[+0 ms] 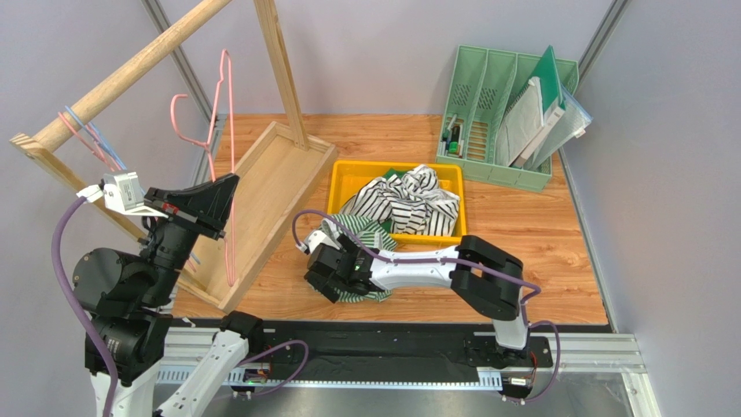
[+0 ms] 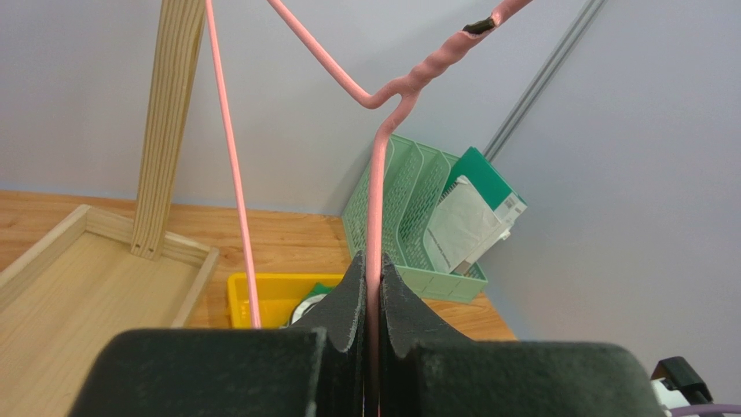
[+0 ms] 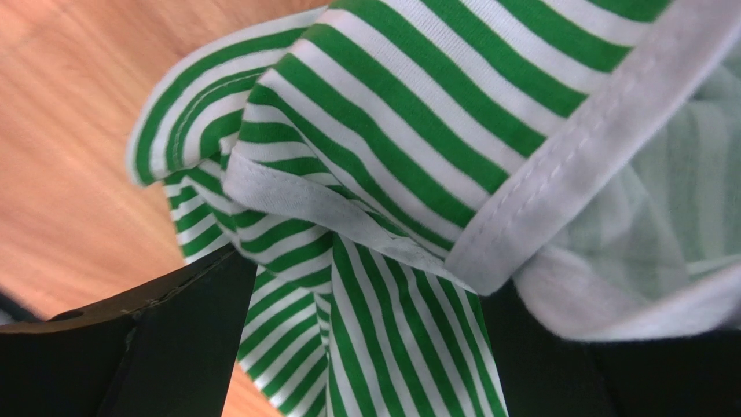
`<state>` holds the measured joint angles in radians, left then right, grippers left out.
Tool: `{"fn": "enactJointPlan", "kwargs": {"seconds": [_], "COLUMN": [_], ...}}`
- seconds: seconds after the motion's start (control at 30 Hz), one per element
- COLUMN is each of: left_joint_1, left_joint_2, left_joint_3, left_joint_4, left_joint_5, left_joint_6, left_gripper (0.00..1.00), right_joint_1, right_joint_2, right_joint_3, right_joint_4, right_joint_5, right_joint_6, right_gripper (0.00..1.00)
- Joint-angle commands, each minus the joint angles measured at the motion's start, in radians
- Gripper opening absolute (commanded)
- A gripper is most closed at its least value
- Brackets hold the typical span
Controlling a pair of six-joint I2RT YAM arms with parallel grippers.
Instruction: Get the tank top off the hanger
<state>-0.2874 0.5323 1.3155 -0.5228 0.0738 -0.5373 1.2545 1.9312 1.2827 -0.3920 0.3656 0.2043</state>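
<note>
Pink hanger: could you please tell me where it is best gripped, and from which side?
Grip the hanger on the straight wire just below its twisted neck, coming from the near side with fingers across the wire. That stretch is thin, straight and bare, so the jaws close fully on it; the left pincer is shut there now.

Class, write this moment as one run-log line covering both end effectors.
left end effector: shut on hanger | right end effector: closing on tank top | hanger: bare | tank top: off hanger
</note>
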Motion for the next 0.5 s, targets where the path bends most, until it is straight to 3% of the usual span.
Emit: {"fn": "enactJointPlan", "kwargs": {"seconds": [0.0, 0.13, 0.23, 0.33, 0.37, 0.47], "left_joint_1": [-0.001, -0.001, -0.001, -0.001, -0.001, -0.001], "left_joint_2": [-0.006, -0.012, -0.015, -0.022, -0.023, -0.026], "left_joint_3": [0.004, 0.002, 0.001, 0.001, 0.001, -0.001], "left_joint_4": [0.009, 0.006, 0.001, -0.003, -0.006, -0.006], "left_joint_5": [0.011, 0.011, 0.004, 0.000, -0.003, -0.005], "left_joint_6": [-0.010, -0.010, -0.009, -0.006, -0.007, -0.007], "left_gripper": [0.00, 0.00, 0.00, 0.00, 0.00, 0.00], "right_joint_1": [0.008, 0.014, 0.026, 0.036, 0.042, 0.046], "right_joint_2": [0.064, 0.091, 0.091, 0.089, 0.084, 0.066], "right_joint_3": [0.058, 0.075, 0.079, 0.093, 0.105, 0.125], "right_joint_4": [-0.015, -0.018, -0.013, -0.002, 0.001, 0.007], "right_joint_5": [0.072, 0.062, 0.072, 0.076, 0.078, 0.069], "right_joint_6": [-0.003, 0.001, -0.003, -0.014, -0.016, -0.023], "right_gripper": [0.97, 0.83, 0.66, 0.36, 0.21, 0.02]}}
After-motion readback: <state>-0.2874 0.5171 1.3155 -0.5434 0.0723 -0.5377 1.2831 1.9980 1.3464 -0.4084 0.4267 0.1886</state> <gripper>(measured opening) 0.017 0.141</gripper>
